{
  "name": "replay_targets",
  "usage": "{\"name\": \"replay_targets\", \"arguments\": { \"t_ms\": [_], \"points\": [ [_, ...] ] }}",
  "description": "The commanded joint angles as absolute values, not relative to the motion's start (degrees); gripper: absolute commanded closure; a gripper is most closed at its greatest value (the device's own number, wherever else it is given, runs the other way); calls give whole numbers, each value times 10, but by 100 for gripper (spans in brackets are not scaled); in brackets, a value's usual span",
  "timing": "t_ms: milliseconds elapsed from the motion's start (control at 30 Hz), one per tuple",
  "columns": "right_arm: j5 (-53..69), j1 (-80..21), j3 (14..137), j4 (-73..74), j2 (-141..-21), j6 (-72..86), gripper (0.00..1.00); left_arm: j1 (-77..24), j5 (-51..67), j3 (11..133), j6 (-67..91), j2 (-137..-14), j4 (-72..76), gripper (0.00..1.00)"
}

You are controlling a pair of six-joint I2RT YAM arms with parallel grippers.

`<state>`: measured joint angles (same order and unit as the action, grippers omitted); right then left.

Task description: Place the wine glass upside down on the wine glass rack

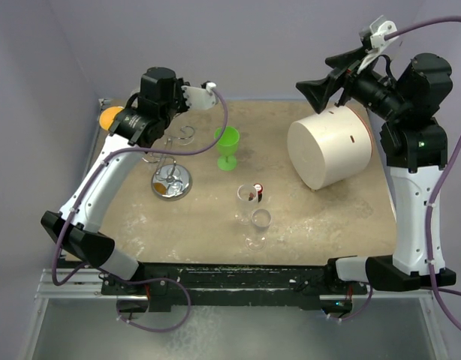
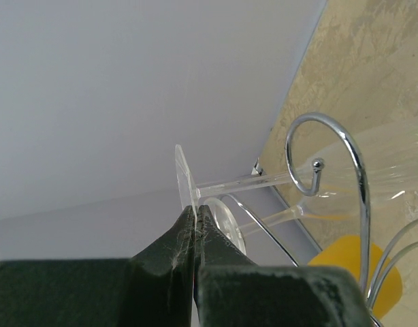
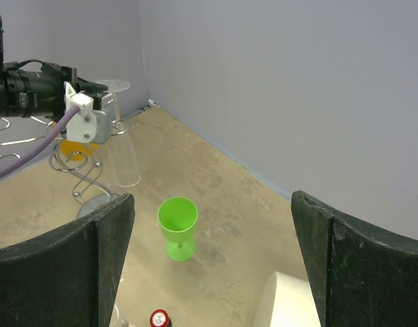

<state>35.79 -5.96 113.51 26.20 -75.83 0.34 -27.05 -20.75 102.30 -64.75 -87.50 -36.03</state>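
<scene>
My left gripper [image 2: 195, 212] is shut on the rim of the round foot of a clear wine glass [image 2: 185, 178]. The stem [image 2: 236, 182] runs away from the jaws and crosses a curled wire arm [image 2: 359, 184] of the wine glass rack. In the right wrist view this wine glass [image 3: 124, 162] hangs bowl down beside the rack's wires [image 3: 78, 178]. From above, the left gripper [image 1: 206, 88] is high up behind the rack's shiny disc base [image 1: 171, 182]. My right gripper [image 1: 329, 73] is open and empty at the back right [image 3: 212, 197].
A second clear foot and stem [image 2: 228, 226] lie right beside the held one. A green goblet [image 1: 227, 146] stands right of the rack. Two clear glasses [image 1: 249, 193] [image 1: 260, 219] stand mid-table. A big white cylinder [image 1: 332, 150] lies at the right, an orange object [image 1: 109, 116] at the far left.
</scene>
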Motion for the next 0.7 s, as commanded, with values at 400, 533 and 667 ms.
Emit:
{"name": "replay_targets", "arguments": {
  "t_ms": [400, 533, 667],
  "points": [
    [394, -44, 1122, 216, -743, 25, 1, -288, -191, 1048, -630, -847, -417, 100],
    [397, -42, 1120, 214, -745, 28, 1, -291, -192, 1053, -621, -847, -425, 100],
    [401, -40, 1118, 211, -746, 30, 1, -293, -194, 1058, -614, -846, -433, 100]
  ]
}}
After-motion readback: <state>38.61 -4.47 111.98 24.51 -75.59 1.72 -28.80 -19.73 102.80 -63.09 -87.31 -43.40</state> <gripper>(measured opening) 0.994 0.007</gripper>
